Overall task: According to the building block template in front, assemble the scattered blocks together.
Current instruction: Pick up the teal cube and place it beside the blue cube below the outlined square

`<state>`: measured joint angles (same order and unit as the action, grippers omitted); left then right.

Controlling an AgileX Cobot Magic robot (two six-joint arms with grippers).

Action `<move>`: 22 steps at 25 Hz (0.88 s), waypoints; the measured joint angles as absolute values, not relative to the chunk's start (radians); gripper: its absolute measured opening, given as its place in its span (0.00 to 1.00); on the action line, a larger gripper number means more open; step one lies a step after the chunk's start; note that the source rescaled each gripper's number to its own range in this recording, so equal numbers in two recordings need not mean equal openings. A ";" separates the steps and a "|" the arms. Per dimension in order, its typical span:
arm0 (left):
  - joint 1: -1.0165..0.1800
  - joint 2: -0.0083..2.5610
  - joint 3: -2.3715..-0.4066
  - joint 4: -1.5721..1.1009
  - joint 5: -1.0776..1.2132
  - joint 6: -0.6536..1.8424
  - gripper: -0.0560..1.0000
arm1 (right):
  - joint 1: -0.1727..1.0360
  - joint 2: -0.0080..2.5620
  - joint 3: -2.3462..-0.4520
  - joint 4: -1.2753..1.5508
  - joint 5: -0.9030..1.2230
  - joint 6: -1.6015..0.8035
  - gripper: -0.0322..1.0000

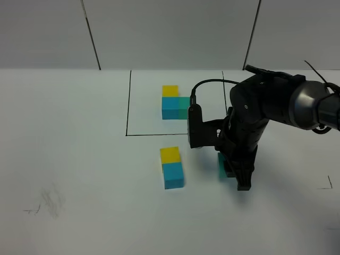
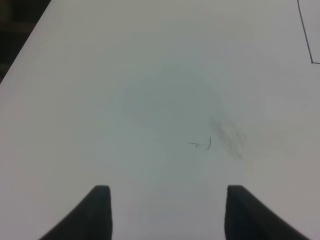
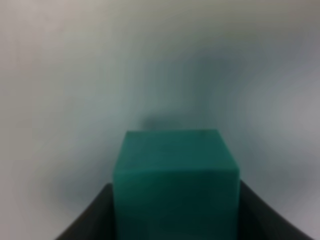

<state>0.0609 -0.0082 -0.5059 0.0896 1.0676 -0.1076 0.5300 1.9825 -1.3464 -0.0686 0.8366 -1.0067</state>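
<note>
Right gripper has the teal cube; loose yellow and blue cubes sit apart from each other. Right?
Not apart: the loose yellow cube and blue cube touch, side against side, per the exterior high view. The right gripper does hold the teal cube.

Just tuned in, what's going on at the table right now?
The right gripper is closed on the teal-green block, off to the right of the loose yellow block and blue block, which sit touching in a line. The template lies behind them in its black frame. The left gripper hangs open over bare table.
</note>
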 joint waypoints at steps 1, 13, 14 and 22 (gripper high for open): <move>0.061 -0.008 -0.506 0.090 1.068 -0.108 0.17 | 0.537 1.990 -1.358 -0.069 0.837 -1.015 0.31; 0.061 -0.008 -0.506 0.090 1.068 -0.108 0.17 | 0.605 2.039 -1.446 -0.056 0.853 -1.096 0.31; 0.061 -0.008 -0.506 0.090 1.068 -0.108 0.17 | 0.611 2.044 -1.449 -0.053 0.854 -1.101 0.31; 0.061 -0.008 -0.506 0.090 1.068 -0.108 0.17 | 0.623 2.065 -1.458 -0.029 0.846 -1.116 0.31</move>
